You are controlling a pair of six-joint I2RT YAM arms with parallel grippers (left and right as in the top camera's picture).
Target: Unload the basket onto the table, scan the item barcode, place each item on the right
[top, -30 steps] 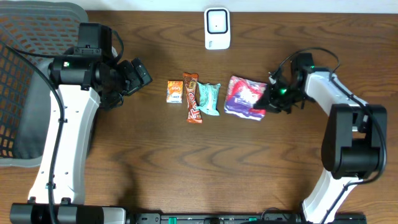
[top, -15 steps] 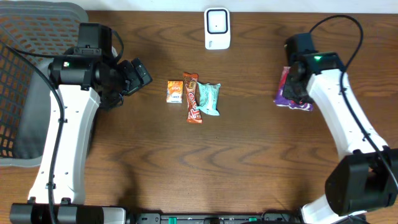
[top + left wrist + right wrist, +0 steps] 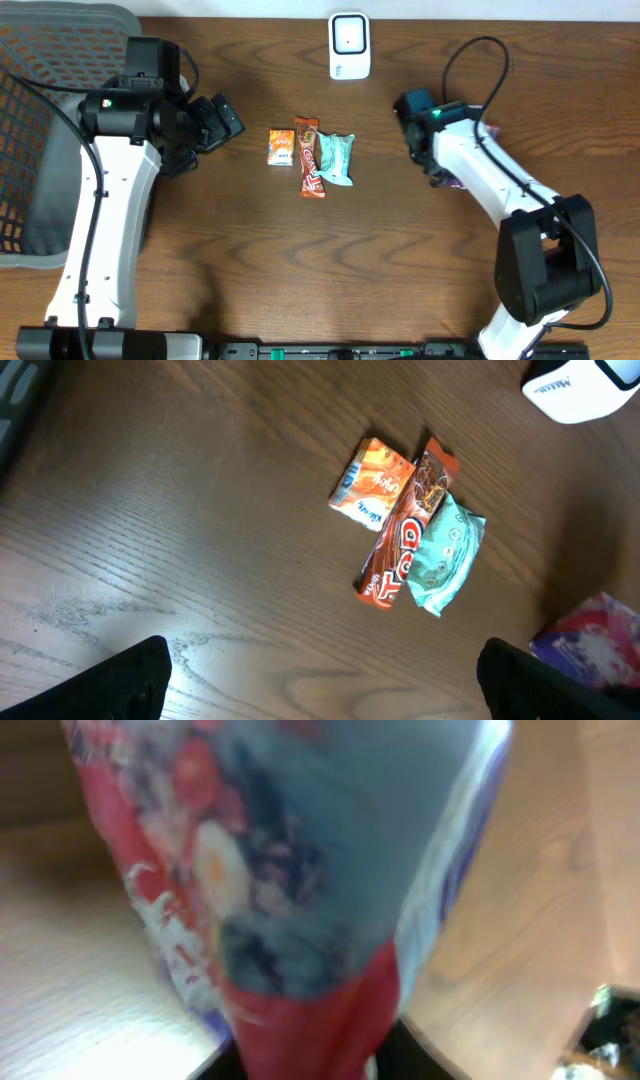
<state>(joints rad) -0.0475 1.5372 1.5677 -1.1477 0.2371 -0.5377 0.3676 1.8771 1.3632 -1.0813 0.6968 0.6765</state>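
Snack bag [image 3: 290, 900]: right side of the table, mostly buried under the right arm's wrist in the overhead view, with only purple edges poking out on either side. Fills the right wrist view at very close range (blurred; red, blue and white print, no barcode legible). Also caught at the right edge of the left wrist view, held up off the wood.

Right gripper [image 3: 440, 168]: over the bag, jaws clamped on it.

Left gripper [image 3: 228, 120]: jaws spread wide, nothing between them, hovering left of the snack row.

Snack row at table centre, left to right: orange packet [image 3: 280, 147], red bar [image 3: 310, 158], teal packet [image 3: 336, 158], each touching the next.

White scanner [image 3: 349, 45]: far edge, centre, well apart from the bag.

Black mesh basket [image 3: 40, 150]: far left, beside the left arm.
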